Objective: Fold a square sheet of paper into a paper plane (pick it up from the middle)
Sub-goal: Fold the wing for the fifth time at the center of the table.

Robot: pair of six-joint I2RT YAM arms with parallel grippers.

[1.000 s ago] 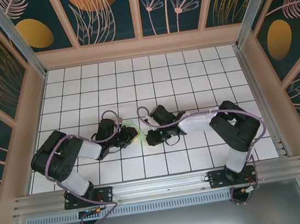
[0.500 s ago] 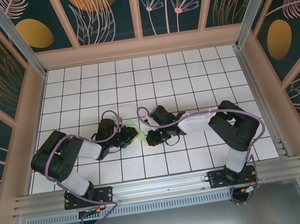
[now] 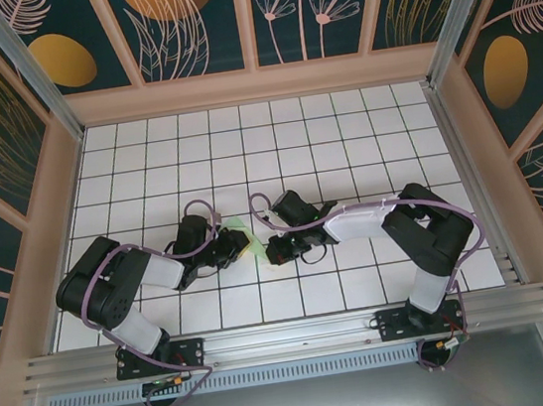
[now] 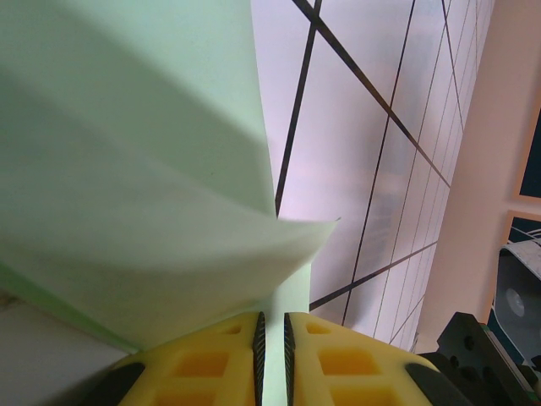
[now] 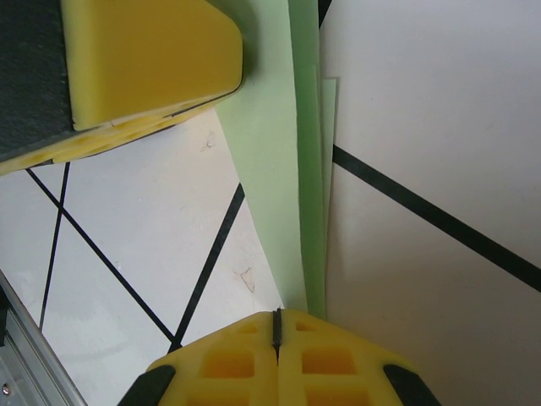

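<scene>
- Top external view: over the last second nothing of note has shifted; both arms stay crouched just beyond the middle of the aluminium rail [image 3: 289, 333]; the square sheet of paper [image 3: 244, 239] remains between them, just beyond the rail's middle and slightly to its left
- Judgement: this is a held pose rather than a move, probably a crease being set or a grip steadied; the sheet is already layered but is no dart yet, so folding looks mid-course
- Left wrist view: the left gripper [image 4: 272, 326] has its jaws nearly closed, pinching a thin green edge in the slit; part of the sheet curls up ahead; the top external view is too distant to settle this grip
- Right wrist view: the right gripper [image 5: 276, 320] is pressed together; stacked paper edges run down to touch its tips; whether a layer is nipped I cannot tell
- Top external view places both grippers a short way beyond the rail, which neither wrist view does
</scene>
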